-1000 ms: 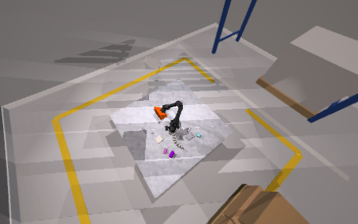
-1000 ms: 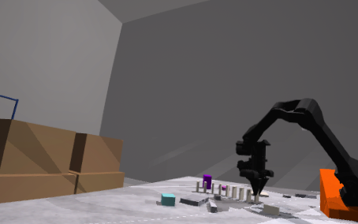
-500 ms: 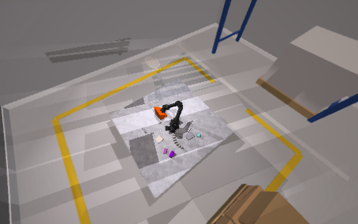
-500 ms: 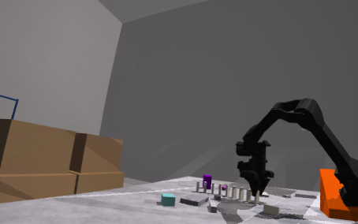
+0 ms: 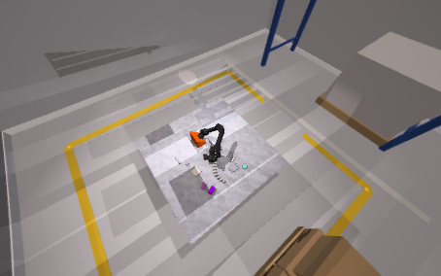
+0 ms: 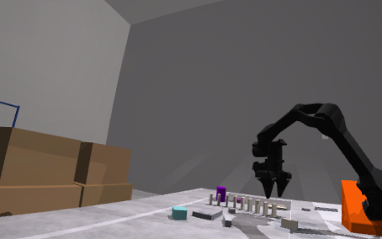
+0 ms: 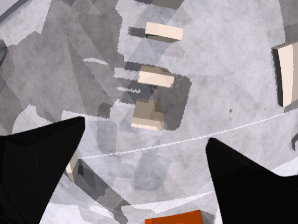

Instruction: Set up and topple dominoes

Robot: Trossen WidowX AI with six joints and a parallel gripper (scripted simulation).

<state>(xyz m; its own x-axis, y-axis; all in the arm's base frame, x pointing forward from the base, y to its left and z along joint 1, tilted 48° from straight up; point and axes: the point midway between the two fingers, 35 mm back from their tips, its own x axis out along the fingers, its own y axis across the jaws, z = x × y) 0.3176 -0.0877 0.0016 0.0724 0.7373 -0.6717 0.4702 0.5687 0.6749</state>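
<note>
A curved row of cream dominoes (image 5: 219, 176) (image 6: 250, 204) (image 7: 164, 31) stands upright on the table. The domino at its near end (image 6: 273, 209) (image 7: 148, 124) stands upright beside its neighbour (image 7: 156, 79), with a gap between them. My gripper (image 6: 274, 197) (image 7: 148, 133) is open and empty just above that end, its fingers wide to either side and clear of the domino. Another cream domino (image 6: 289, 224) (image 7: 73, 168) lies on the table off the end of the row, partly hidden behind the left finger in the wrist view.
An orange block (image 5: 196, 139) (image 6: 351, 210) (image 7: 175, 219) is by the arm's base. A teal block (image 5: 245, 166) (image 6: 179, 213) and a flat grey block (image 6: 207, 214) lie on one side of the row. A purple block (image 5: 212, 189) (image 6: 220, 193) stands near the far end. A cream tile (image 5: 196, 171) (image 7: 291, 75) lies opposite.
</note>
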